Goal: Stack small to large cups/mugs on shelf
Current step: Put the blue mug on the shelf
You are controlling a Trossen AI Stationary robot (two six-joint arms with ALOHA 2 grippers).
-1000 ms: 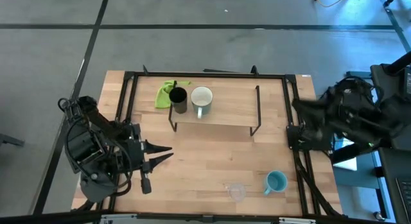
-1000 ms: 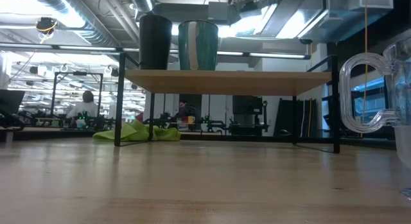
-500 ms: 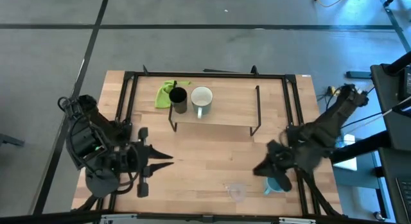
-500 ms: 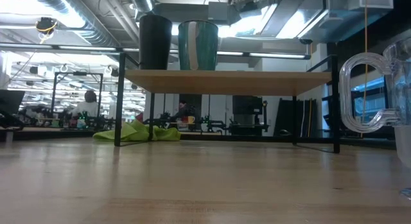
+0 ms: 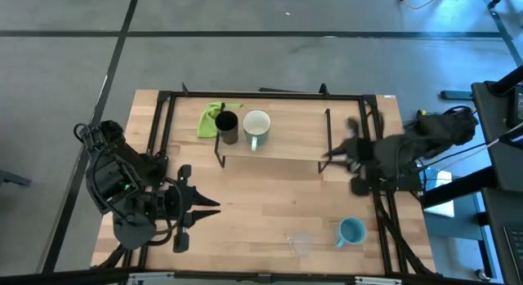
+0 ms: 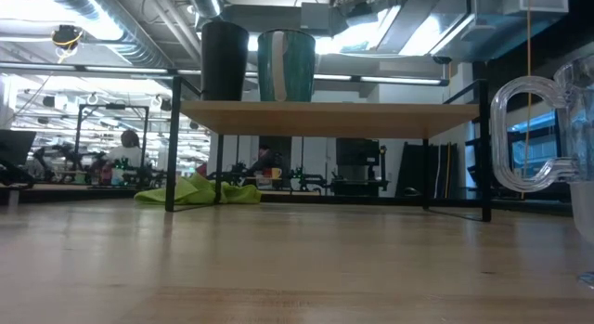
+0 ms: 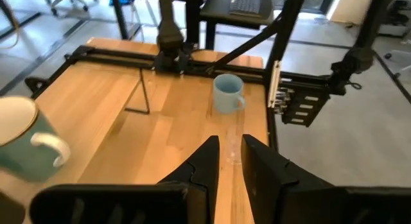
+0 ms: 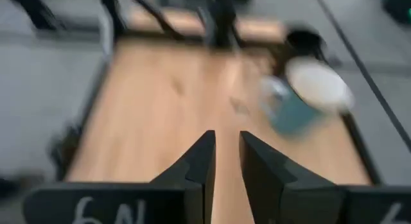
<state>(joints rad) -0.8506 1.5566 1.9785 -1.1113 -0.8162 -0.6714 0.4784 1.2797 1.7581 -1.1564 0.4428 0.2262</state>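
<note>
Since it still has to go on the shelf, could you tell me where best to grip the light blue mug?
Probably by the rim, from above: the light blue mug stands upright, mouth open, on the table. Clamp the wall away from its handle, which sticks out to one side.

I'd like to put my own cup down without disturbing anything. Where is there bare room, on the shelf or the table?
The shelf is bare to the right of the white mug, up to its right legs. Its left end is crowded by the black cup. The table is bare in the middle, between the left gripper and the blue mug.
</note>
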